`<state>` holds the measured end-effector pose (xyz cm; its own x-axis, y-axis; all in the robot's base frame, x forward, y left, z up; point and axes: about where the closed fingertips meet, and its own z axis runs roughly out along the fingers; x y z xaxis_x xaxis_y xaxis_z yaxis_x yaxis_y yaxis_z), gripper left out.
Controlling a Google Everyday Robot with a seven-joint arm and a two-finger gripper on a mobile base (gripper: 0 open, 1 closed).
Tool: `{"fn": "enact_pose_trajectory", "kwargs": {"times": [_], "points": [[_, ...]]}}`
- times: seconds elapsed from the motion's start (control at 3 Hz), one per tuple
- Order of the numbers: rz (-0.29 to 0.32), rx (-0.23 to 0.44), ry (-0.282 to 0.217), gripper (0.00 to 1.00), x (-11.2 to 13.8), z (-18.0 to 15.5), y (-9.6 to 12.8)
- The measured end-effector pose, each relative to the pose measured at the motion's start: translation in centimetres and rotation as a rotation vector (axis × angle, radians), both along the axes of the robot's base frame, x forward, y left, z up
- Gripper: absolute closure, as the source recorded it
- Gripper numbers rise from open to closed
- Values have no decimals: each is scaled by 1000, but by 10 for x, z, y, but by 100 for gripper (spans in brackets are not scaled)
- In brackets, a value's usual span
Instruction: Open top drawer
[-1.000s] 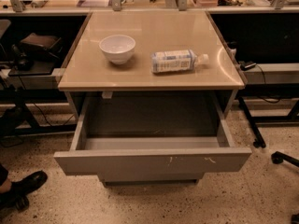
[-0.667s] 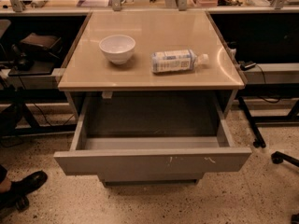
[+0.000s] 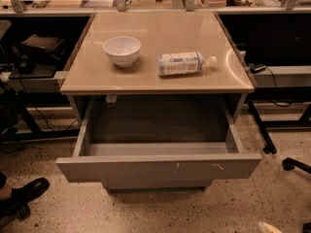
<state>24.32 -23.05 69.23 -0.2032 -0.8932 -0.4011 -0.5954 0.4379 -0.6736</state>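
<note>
The top drawer [image 3: 158, 169] of the grey cabinet stands pulled far out toward me. Its flat grey front has small pale scratch marks right of centre, and its inside [image 3: 158, 125] looks empty. Below it a narrower grey drawer front [image 3: 158, 187] shows only as a thin strip. My gripper is out of view; no arm or finger shows near the drawer.
On the beige cabinet top [image 3: 92, 76] stand a white bowl [image 3: 122, 49] and a plastic bottle [image 3: 183, 63] lying on its side. Dark shelving and cables flank the cabinet. A black shoe [image 3: 24, 194] is at lower left, chair casters [image 3: 290, 164] at right, and a pale unidentifiable shape [image 3: 268, 227] at the bottom edge.
</note>
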Motion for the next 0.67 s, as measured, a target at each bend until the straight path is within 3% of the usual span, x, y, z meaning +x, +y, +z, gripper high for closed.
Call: {"fn": "enact_pose_trajectory", "kwargs": {"times": [0.33,0.67], "points": [[0,0,0,0,0,0,0],[0,0,0,0,0,0,0]]}}
